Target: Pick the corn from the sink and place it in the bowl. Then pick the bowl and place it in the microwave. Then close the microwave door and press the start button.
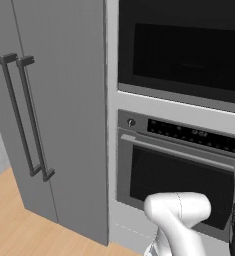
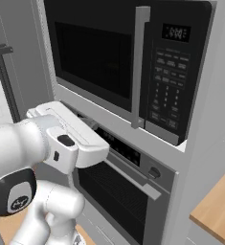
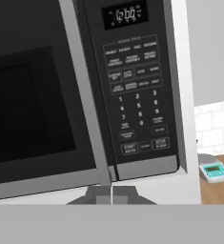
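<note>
Grey cabinet doors (image 1: 59, 115) — wood floor (image 1: 19, 225).

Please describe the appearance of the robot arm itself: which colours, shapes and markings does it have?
The arm has glossy white, rounded segments. A dark grey round joint cap carries a small white emblem. The white link near the wrist is blockier, with a black oval button. The end effector shows flat grey fingertips.

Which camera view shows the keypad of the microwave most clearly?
The hand view: the keypad faces the camera, with clock, number keys and bottom buttons distinct. The right base view shows the keypad smaller and at an angle, beside the shut microwave door. The left base view shows no keypad.
</note>
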